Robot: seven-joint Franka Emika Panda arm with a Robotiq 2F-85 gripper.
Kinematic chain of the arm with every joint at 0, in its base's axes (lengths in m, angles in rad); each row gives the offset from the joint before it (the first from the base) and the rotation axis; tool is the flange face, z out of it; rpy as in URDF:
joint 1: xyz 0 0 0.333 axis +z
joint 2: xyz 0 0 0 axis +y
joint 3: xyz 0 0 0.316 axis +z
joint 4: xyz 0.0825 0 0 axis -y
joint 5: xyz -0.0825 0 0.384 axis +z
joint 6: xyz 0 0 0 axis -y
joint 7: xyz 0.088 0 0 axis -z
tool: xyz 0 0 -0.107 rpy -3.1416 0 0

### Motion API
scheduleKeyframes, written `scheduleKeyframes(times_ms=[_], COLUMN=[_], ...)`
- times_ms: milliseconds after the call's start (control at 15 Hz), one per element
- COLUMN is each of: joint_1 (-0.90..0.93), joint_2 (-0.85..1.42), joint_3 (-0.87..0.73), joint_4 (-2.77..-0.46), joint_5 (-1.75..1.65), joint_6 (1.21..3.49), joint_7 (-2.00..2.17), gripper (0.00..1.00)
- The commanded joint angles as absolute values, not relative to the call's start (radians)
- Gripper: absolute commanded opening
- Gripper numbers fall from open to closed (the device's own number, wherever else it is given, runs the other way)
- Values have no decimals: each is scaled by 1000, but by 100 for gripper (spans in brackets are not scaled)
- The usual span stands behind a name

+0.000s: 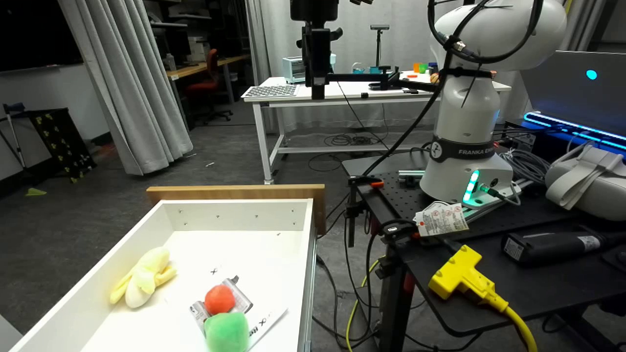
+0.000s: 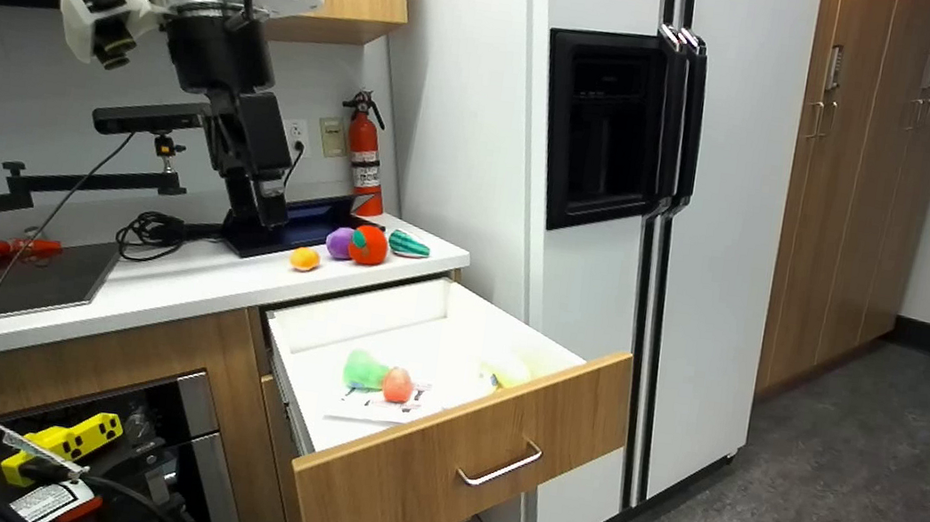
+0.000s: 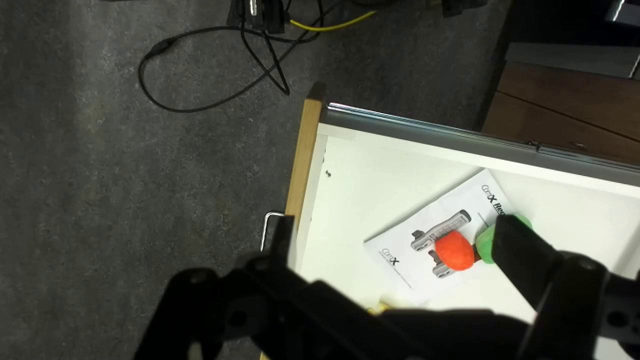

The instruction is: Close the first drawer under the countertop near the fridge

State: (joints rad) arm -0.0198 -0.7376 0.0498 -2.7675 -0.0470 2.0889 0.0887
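The drawer is pulled out far, with white inner walls and a tan wood front; it shows in both exterior views [image 1: 237, 215] [image 2: 434, 495] and in the wrist view [image 3: 303, 160]. A silver bar handle [image 2: 499, 468] sits on its front and also shows in the wrist view [image 3: 265, 227]. My gripper [image 3: 395, 220] is open and empty, its fingers spread wide above the drawer. In the exterior views the gripper [image 1: 318, 92] [image 2: 257, 214] hangs well above the drawer, pointing down and touching nothing. The lower part of the drawer is hidden by the gripper in the wrist view.
The drawer holds a red toy [image 2: 397, 385], a green toy [image 2: 363, 370], a yellow plush [image 1: 146, 278] and a paper sheet [image 3: 400, 250]. The fridge [image 2: 719, 241] stands beside it. Toy fruit [image 2: 368, 245] and a fire extinguisher [image 2: 365, 154] stand on the countertop [image 2: 182, 296].
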Motion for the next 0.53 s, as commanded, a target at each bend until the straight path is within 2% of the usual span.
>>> scheduleKeyframes(times_ms=[0,467], joint_1=[-18,-26], joint_2=[-738,-665], joint_3=[48,26], joint_4=[-2766,-2749], joint_5=[-48,-46], joint_6=[2086,2114], joint_7=[90,76], gripper=[100,100])
